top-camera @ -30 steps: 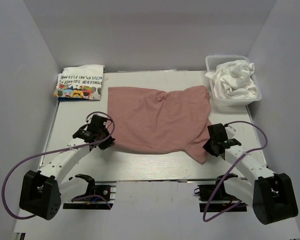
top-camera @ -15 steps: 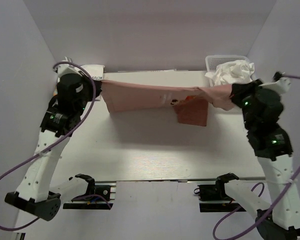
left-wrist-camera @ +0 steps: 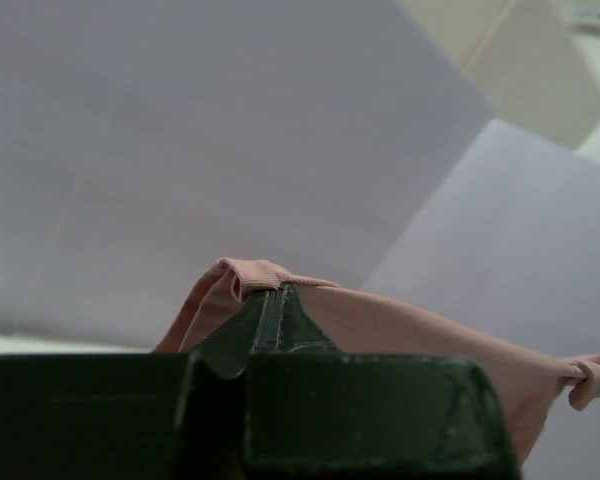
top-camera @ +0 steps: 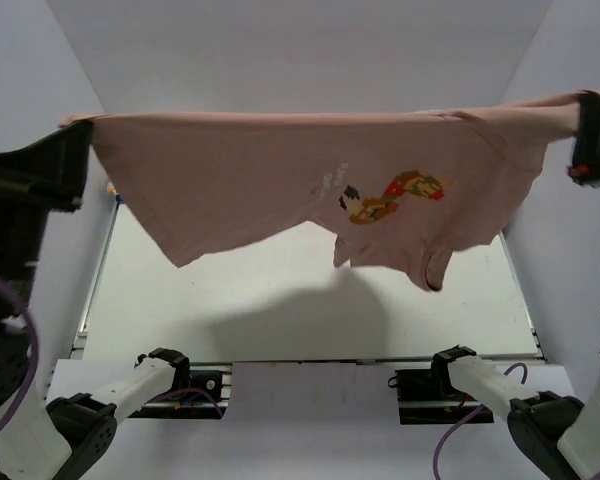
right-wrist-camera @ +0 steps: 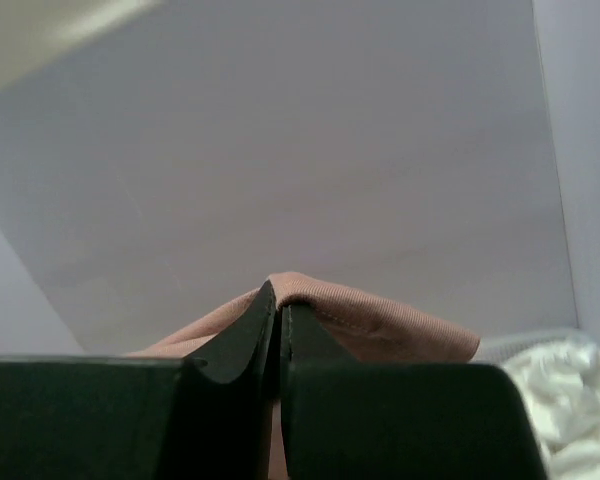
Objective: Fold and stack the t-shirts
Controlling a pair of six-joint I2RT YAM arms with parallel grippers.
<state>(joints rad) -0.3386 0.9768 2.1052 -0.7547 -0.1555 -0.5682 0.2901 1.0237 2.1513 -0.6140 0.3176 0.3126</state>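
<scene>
The pink t-shirt hangs in the air above the counter, spread wide with its pixel-figure print facing the overhead camera. Its top edge runs taut from above the counter's left edge to above the right edge, and the loose lower cloth sags over the far half, deepest toward the right.

At the left end we see the left gripper with its fingers pressed together on a folded bit of pink fabric that bulges just past the tips. At the right end the right gripper is likewise pinched tight on a ridge of the same cloth.

Below the right gripper, toward the counter's far right corner, we make out crumpled white t-shirts.
</scene>
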